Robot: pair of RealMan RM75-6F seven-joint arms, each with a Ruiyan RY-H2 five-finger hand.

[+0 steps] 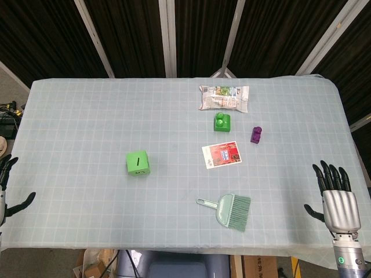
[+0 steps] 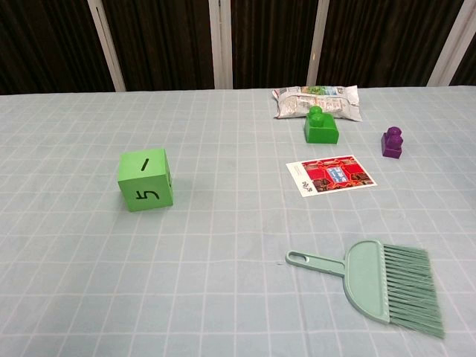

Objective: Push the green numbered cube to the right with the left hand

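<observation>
The green numbered cube [image 1: 138, 163] sits left of the table's middle; in the chest view the cube [image 2: 146, 180] shows a 5 on its front face and a 1 on top. My left hand [image 1: 7, 191] is at the table's far left edge, well left of the cube, fingers spread and holding nothing. At the table's near right corner my right hand [image 1: 335, 197] stands with fingers apart and empty. Neither hand shows in the chest view.
Right of the cube lie a red card [image 1: 221, 154], a teal hand brush [image 1: 229, 211], a green block [image 1: 222, 122], a purple block [image 1: 256, 135] and a snack packet [image 1: 224, 97]. The cloth [image 1: 75, 127] covers the table.
</observation>
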